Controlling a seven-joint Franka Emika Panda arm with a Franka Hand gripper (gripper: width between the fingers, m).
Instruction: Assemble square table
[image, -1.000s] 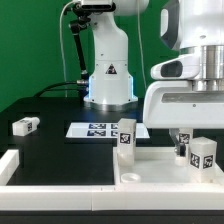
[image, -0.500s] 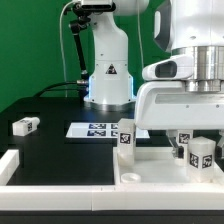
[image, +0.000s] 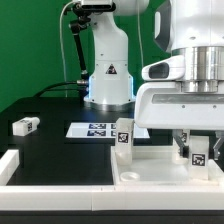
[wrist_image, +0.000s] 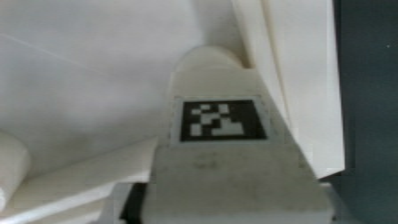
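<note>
The square table top, white with a raised rim, lies at the exterior view's right front. One white leg block stands upright at its back left corner. My gripper is down over the top's right side, shut on a second tagged leg block. In the wrist view this leg block fills the space between my fingers, its tag facing the camera, with my gripper closed around it. A third leg block lies on the black table at the left.
The marker board lies flat behind the table top, before the arm's base. White border rails run along the left and front of the black work surface.
My gripper has moved slightly left over the right leg block; its fingers now enclose the block, which stood free a second ago.
</note>
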